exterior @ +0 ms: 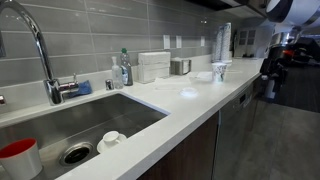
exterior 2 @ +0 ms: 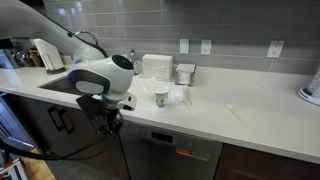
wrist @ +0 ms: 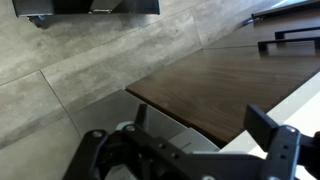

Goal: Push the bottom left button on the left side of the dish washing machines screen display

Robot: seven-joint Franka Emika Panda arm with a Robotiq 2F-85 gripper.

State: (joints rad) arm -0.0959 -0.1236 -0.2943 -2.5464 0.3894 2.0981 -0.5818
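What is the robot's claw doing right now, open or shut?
Gripper: open, holding nothing.

White rounded arm (exterior 2: 98,76), blk tool (exterior 2: 108,122) w/ linked fingers (wrist: 272,140).

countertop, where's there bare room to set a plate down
The widest free patch of countertop runs from the paper cup to the white object at the right edge, with one small scrap on it. The front strip beside the sink is bare too. Crowded: by the wall around the white boxes, and the sink end under the robot arm.
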